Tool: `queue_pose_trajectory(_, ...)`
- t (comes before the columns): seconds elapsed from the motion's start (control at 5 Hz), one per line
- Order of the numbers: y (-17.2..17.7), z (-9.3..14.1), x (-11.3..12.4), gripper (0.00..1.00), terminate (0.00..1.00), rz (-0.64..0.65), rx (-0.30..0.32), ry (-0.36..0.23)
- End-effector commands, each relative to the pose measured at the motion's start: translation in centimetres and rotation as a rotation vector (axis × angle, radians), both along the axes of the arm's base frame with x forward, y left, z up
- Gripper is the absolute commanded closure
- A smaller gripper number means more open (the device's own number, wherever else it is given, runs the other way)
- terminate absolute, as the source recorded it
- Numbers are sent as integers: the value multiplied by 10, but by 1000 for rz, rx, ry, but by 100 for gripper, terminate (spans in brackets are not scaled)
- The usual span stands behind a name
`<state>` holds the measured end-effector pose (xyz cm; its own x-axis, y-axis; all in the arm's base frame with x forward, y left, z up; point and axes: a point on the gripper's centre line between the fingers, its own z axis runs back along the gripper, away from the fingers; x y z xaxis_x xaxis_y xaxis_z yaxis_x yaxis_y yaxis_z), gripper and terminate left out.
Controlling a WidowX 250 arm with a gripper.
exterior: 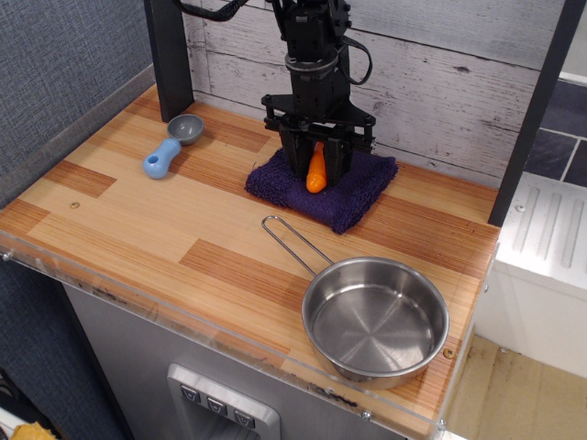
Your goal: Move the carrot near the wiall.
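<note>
The orange toy carrot [316, 172] lies on the dark purple towel [358, 190] at the back middle of the counter. My black gripper [316, 171] comes down from above and is shut on the carrot, its fingers close on both sides. The carrot's front tip is on the towel. The blue-grey woven wall panel [55, 73] runs along the left side of the counter, well away from the carrot.
A blue scoop with a grey bowl [171, 145] lies at the back left near a black post [169, 55]. A steel saucepan [374, 316] with a wire handle sits front right. The whitewashed plank wall [440, 73] is behind. The counter's front edge has a clear plastic lip.
</note>
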<state>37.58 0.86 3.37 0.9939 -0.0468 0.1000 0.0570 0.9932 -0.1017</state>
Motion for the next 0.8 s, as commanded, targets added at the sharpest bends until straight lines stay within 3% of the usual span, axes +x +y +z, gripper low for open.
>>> queue_pose_trajectory(0.0, 55, 93, -52, 100, 0, 16, 15, -158)
queue_pose_trajectory(0.4, 145, 65, -134, 100, 0, -34, 6, -24)
queue_pose_trajectory(0.6, 182, 41, -142, 100, 0, -35, 23, -6)
